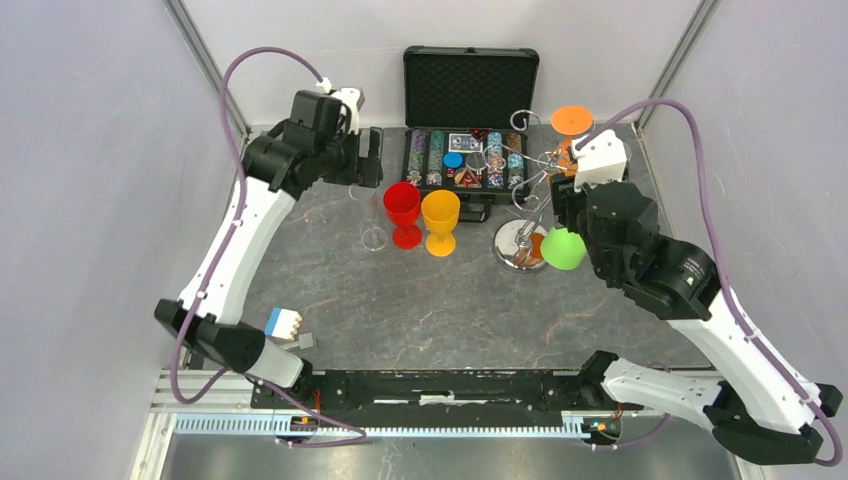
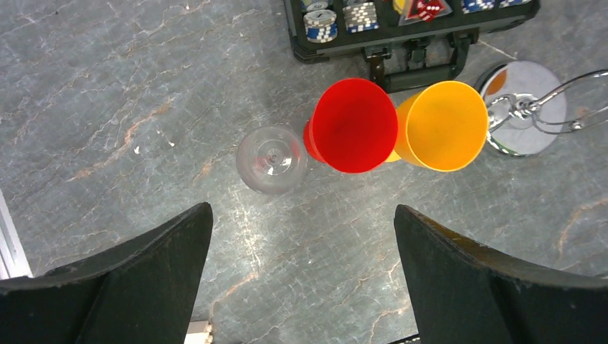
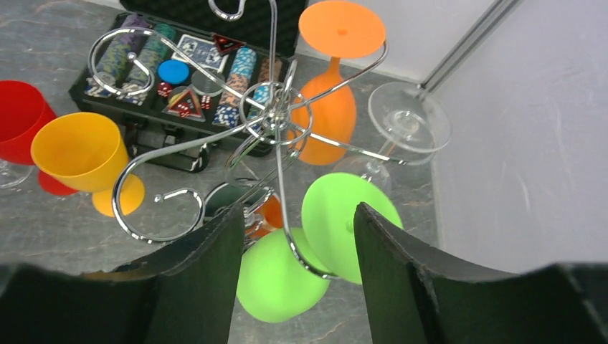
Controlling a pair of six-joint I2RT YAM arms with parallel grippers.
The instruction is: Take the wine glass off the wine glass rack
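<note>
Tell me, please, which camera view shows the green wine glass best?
Right wrist: the green wine glass hangs upside down on the wine glass rack, foot and bowl both plain. The top external view shows only its bowl beside the right arm. The left wrist view misses it.

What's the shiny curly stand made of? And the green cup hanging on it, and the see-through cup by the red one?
The stand looks like polished metal wire: thin, silvery, with mirror glints. The green cup is probably plastic: solid colour, dull sheen, nothing shows through. The see-through cup could be glass or clear plastic; the table shows through it.
</note>
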